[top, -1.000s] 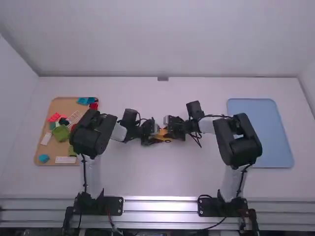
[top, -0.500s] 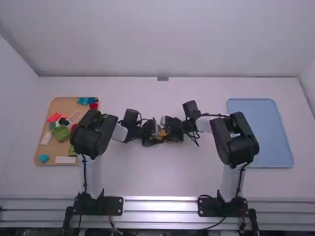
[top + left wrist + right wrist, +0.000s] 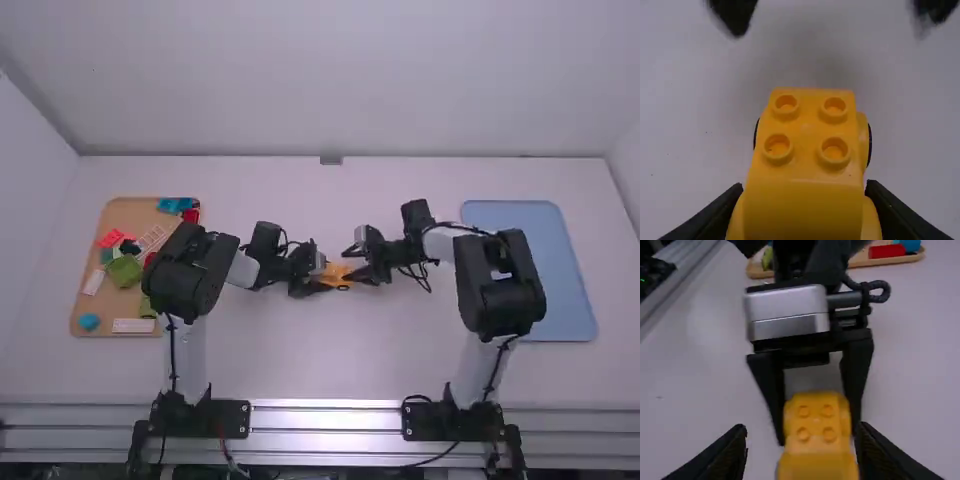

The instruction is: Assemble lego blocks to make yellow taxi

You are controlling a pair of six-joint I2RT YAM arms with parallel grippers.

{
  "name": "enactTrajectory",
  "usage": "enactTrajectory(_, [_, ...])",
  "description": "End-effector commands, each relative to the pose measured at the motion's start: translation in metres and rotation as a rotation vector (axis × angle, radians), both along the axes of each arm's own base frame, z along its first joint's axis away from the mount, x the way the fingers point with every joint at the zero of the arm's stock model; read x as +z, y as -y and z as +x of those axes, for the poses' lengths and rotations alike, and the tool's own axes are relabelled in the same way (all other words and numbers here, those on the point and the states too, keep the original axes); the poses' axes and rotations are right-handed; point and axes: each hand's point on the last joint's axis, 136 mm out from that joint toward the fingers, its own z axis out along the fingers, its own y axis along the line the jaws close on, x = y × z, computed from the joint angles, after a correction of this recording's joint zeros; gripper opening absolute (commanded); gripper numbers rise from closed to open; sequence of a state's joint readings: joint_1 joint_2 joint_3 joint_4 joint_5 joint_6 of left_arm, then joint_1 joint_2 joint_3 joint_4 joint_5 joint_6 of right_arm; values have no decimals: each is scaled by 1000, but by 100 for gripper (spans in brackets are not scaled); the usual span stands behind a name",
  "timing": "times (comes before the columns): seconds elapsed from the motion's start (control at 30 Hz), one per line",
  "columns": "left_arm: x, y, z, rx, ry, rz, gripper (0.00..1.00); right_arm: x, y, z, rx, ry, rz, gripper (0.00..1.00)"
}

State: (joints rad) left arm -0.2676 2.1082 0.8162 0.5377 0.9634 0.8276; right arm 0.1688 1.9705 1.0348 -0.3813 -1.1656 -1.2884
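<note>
In the high view my left gripper (image 3: 314, 272) is near the table's middle, closed on a yellow block car (image 3: 337, 274). Facing it from the right, my right gripper (image 3: 358, 262) stands with its fingers spread. The left wrist view has the yellow car (image 3: 810, 165) clamped between the fingertips of my left gripper (image 3: 804, 192); its top bears several studs, and dark wheels edge its sides. In the right wrist view, my right gripper (image 3: 801, 432) is open, a finger on each side of the yellow car (image 3: 816, 422) without visible contact, with the left gripper's fingers holding the car beyond.
A wooden tray (image 3: 77, 325) with red, green, blue and white pieces lies at the left, partly behind the left arm. On the right is a blue tray (image 3: 570, 325), its near-left part beside the right arm.
After a small shift left, my right gripper has drawn back to the right, and its fingers now show apart. More of the yellow car is uncovered. The left arm has stayed still.
</note>
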Motion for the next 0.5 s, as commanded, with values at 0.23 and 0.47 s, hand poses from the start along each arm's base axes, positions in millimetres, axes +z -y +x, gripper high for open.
enactTrajectory(0.23, [-5,-9,8,113,-85,62,99,-14,31,8,-115,31,-137,99])
enactTrajectory(0.47, [46,-27,4,143,-32,144,99,-42,11,5,-228,64,-121,99])
